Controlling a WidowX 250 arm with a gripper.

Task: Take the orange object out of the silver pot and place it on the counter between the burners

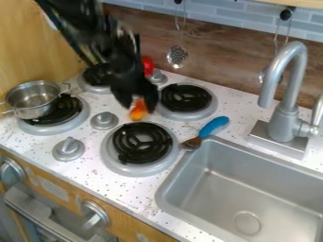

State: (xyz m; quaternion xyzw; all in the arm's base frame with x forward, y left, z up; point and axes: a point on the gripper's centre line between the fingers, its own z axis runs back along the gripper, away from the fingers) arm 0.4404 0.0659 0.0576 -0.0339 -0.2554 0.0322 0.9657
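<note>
At the lower right of the frame is the metal sink (pixel 222 177), with the front coil burner (pixel 142 144) left of its near-left rim and the blue-handled utensil (pixel 214 126) slanting up and right from its corner. Beyond that burner, at upper centre, the small orange object (pixel 139 111) lies straight below the gripper (pixel 137 102), touching or nearly so, its long axis roughly up and down the frame; how far open the gripper is, and whether it has hold of the object, I cannot tell. The arm slants down from upper left, gripper pointing downward.
</note>
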